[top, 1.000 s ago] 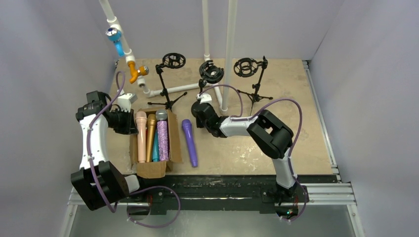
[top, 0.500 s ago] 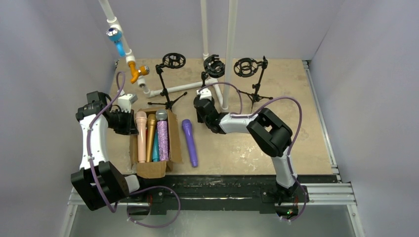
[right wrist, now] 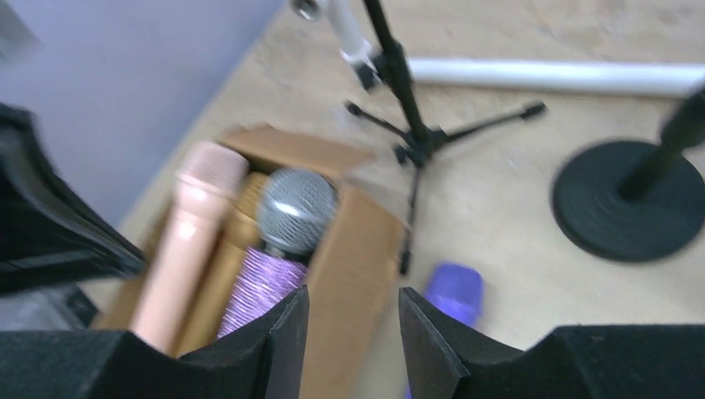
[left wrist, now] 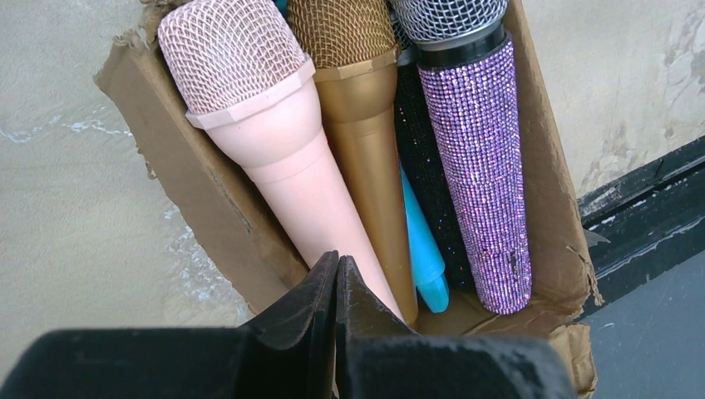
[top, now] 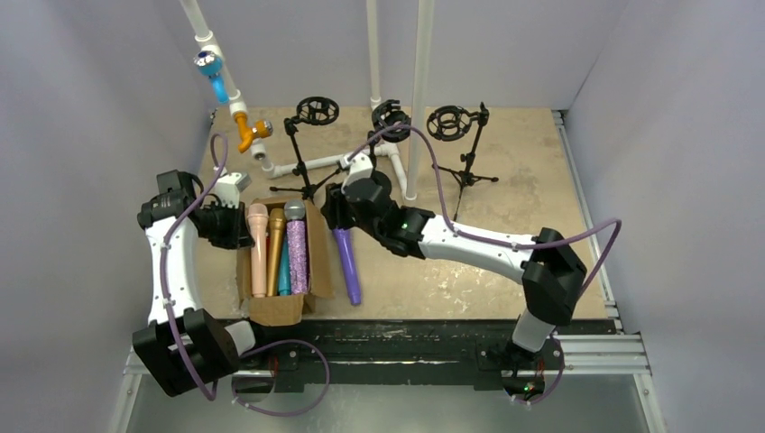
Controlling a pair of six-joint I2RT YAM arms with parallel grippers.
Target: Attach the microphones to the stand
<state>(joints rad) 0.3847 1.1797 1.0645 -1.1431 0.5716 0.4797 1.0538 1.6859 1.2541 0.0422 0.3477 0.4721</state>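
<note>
left gripper (top: 238,229): at the left wall of the cardboard box (top: 317,271). in the left wrist view its fingers (left wrist: 320,287) are pressed together with nothing between them, the tips over the box's edge beside the peach handle. whether they touch it cannot be told.
right gripper (top: 332,208): above the table (top: 541,180), between the box's right wall and the head of the purple microphone. in the right wrist view its fingers (right wrist: 284,332) stand apart and hold nothing.
peach microphone (left wrist: 270,141): lies in the box at the left, with its mesh head at the far end.
gold microphone (left wrist: 366,141): just right of the peach one and touching it.
purple glitter microphone (left wrist: 480,166): on the right side of the box, with a grey mesh head.
turquoise microphone (left wrist: 421,253): lower in the box, with only part of its handle showing between the gold and glitter ones.
black glitter microphone (left wrist: 420,158): under the others and mostly hidden.
purple microphone (top: 346,263): flat on the table just right of the box, head toward the far side and close under the right gripper.
upper blue tap (top: 211,70): up on the slanted white pipe (top: 196,23).
orange tap (top: 247,133): lower on the same pipe.
left stand (top: 317,111): a tripod with a ring holder, behind the box.
middle stand (top: 390,117): has a ring holder and stands behind the right arm.
right stand (top: 454,123): a tripod with a ring holder, well apart from the box.
</note>
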